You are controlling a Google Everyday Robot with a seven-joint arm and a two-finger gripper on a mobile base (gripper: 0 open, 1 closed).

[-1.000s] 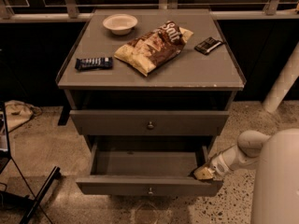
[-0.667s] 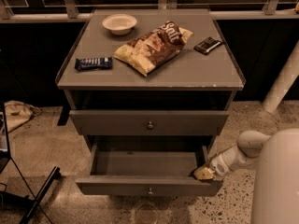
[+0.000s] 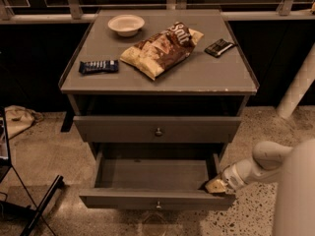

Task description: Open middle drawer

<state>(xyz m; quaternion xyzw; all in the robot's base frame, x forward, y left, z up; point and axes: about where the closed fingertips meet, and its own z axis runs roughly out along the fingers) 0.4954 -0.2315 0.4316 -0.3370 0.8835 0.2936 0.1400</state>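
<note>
Nearest us, the robot's pale arm (image 3: 258, 165) reaches in from the right, its pincer (image 3: 215, 185) at the near right corner of the middle drawer (image 3: 123, 199); we cannot tell whether the pincer is apart or together. The drawer stands pulled well out, its inside bare. Above it sits another grey drawer (image 3: 118, 129). On the desk (image 3: 216, 77) we see a blue snack bar (image 3: 98, 66) at left, a chip bag (image 3: 160, 49) in the centre, a dark packet (image 3: 219, 47) at right and a white bowl (image 3: 126, 24) farthest back.

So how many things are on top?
4: bowl back left, chip bag middle, blue bar front left, black bar right. The gripper is at the open drawer's right corner.
</note>
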